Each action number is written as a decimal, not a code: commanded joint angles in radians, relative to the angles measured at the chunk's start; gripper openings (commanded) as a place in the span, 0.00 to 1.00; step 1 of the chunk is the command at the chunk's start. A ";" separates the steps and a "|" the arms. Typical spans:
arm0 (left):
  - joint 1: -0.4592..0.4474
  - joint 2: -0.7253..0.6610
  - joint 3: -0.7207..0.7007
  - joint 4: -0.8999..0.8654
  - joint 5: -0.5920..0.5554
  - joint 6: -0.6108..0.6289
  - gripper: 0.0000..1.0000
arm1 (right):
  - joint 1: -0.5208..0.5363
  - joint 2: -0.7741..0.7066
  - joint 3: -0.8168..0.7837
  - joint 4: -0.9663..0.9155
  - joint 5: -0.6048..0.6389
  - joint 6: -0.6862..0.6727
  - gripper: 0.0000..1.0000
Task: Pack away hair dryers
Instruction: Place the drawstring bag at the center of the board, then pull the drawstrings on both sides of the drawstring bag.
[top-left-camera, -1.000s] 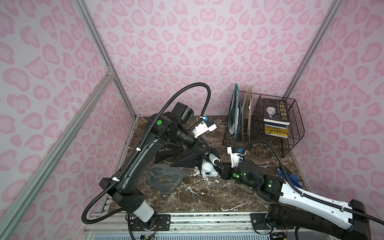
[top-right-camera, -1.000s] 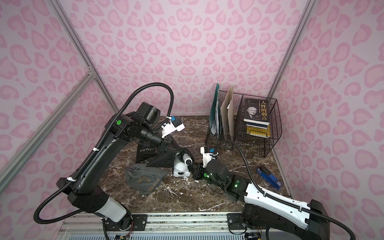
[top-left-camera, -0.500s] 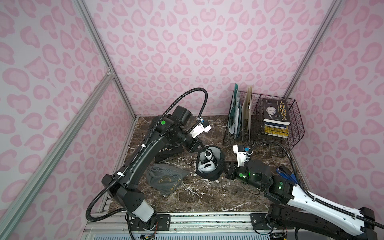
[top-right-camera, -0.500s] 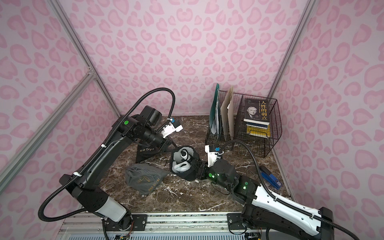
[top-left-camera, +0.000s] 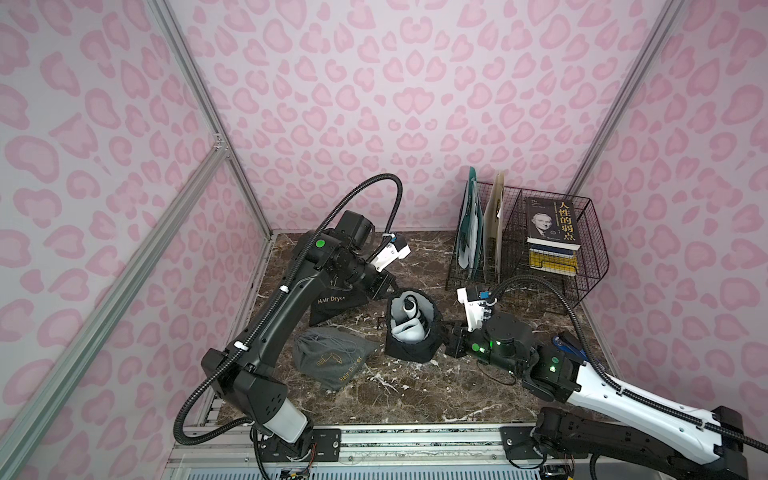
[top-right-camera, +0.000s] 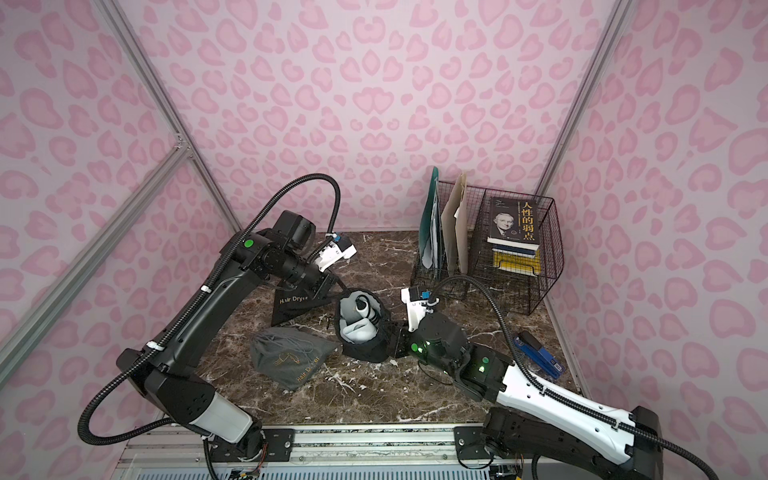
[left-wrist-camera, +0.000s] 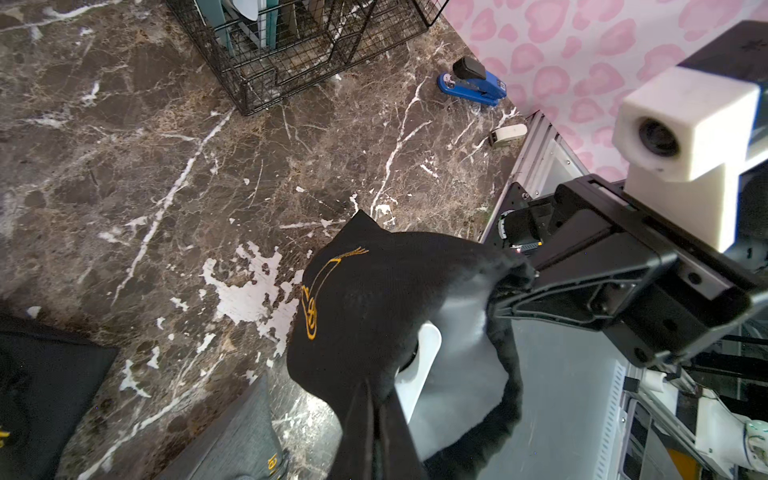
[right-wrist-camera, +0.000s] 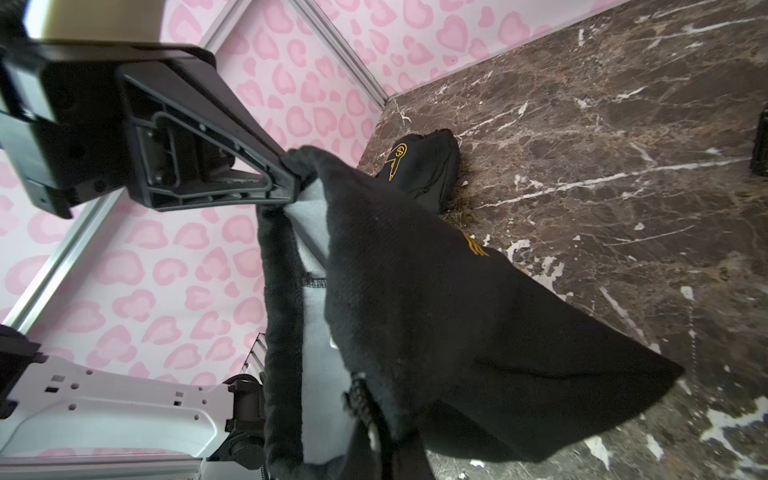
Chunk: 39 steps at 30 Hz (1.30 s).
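The left gripper (top-left-camera: 390, 287) is pressed onto the far edge of the black pouch (top-left-camera: 411, 349) at its mouth, and the right gripper (top-left-camera: 445, 337) pinches the opposite edge. The two pull apart, so the opening gapes upward and shows its pale lining. That spread seems to be the point: it lets the white hair dryer (top-left-camera: 409, 320) sit down inside, barrel and coiled cord visible within the rim, while the bag hangs above the marble tabletop (top-left-camera: 436, 390). The dryer looks bagged but the mouth is not yet drawn closed. Just beside it lies a grey pouch (top-left-camera: 332, 361), rumpled and perhaps filled, though I cannot tell, and behind that a flat black pouch (top-left-camera: 332, 303) printed "Hair Dryer". No other dryer shows in the open. Farther right stands a wire basket (top-left-camera: 590, 249) holding folders and a book (top-left-camera: 550, 220), with a blue stapler (top-left-camera: 569, 345) near the table's edge. Pink blotch-patterned walls (top-left-camera: 395, 104) on metal framing enclose it all.
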 joint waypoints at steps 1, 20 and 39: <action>0.007 -0.024 -0.027 -0.015 -0.025 0.068 0.02 | -0.005 0.034 -0.004 0.097 -0.020 -0.024 0.00; 0.027 -0.098 -0.269 0.064 -0.001 0.205 0.08 | -0.018 0.214 0.003 0.143 0.033 -0.096 0.00; 0.038 -0.023 -0.230 0.057 0.090 0.250 0.54 | -0.021 0.141 -0.136 0.186 0.102 -0.038 0.00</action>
